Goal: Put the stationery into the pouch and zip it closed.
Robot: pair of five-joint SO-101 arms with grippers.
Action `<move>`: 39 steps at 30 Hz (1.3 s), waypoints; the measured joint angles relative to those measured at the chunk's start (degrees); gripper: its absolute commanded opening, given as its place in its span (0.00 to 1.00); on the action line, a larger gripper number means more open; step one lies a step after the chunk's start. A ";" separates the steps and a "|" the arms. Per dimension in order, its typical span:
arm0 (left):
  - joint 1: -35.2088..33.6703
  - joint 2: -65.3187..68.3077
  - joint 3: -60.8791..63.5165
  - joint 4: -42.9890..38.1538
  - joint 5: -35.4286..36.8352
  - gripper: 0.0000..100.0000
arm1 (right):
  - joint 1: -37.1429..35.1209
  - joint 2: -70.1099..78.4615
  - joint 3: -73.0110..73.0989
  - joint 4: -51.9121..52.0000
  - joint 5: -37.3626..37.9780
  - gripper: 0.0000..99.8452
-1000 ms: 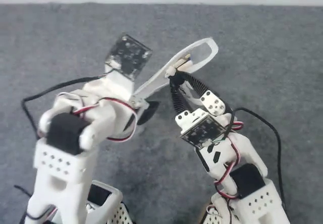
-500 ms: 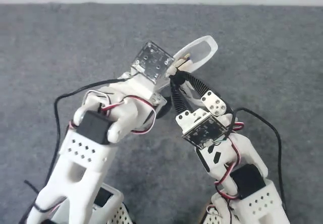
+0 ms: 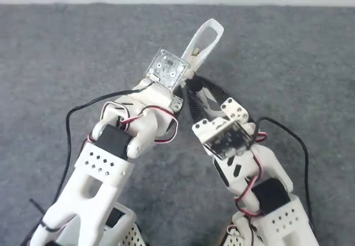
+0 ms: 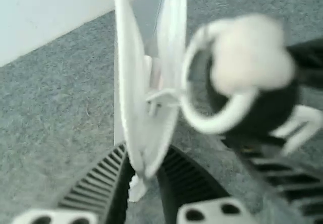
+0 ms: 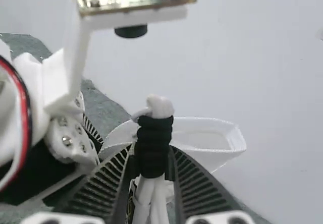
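1. Location. The pouch (image 3: 204, 40) is held between the two arms, above the grey table (image 3: 66, 52). Its near end is at the grippers and its far end is free.
2. Left gripper (image 4: 145, 159). The jaws are clenched on the pouch's lower edge, from which the left wrist view shows two white side bands spreading apart in a V.
3. Right gripper (image 5: 151, 163). The jaws are grasping a stationery item (image 5: 154, 138), a black ribbed body with a white tip. It stands upright between them, just in front of the pouch.
4. Done so far. The pouch is picked up and presented. In the right wrist view its rim forms a loop, so the mouth appears to be open.
5. Left to do. The gripped item does not look to be inside the pouch yet. Whether anything else already lies inside cannot be told. Insertion and the full zip closure appear to be outstanding, so the task seems to be at an early to middle stage.
6. Long axis. In the high view the axis runs diagonally from the grippers toward the table's far edge, leaning slightly right.
7. Heading. The free end points away from the arm bases. With the wall behind it in the wrist views, it likely also tilts upward.
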 measured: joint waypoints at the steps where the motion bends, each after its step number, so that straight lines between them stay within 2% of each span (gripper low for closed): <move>1: 0.00 -0.18 0.44 -0.44 0.88 0.01 | 0.44 1.32 0.00 -0.88 0.00 0.01; 6: 0.00 -1.05 1.76 -1.32 2.73 0.01 | 3.78 7.03 -0.53 -3.69 -3.16 0.01; 16: -1.49 -1.14 1.93 -1.58 2.81 0.01 | 8.70 15.74 -8.88 -0.62 -8.88 0.01; 39: -3.08 -1.14 3.25 -4.75 2.81 0.01 | 14.07 40.09 -28.92 -0.62 -9.05 0.01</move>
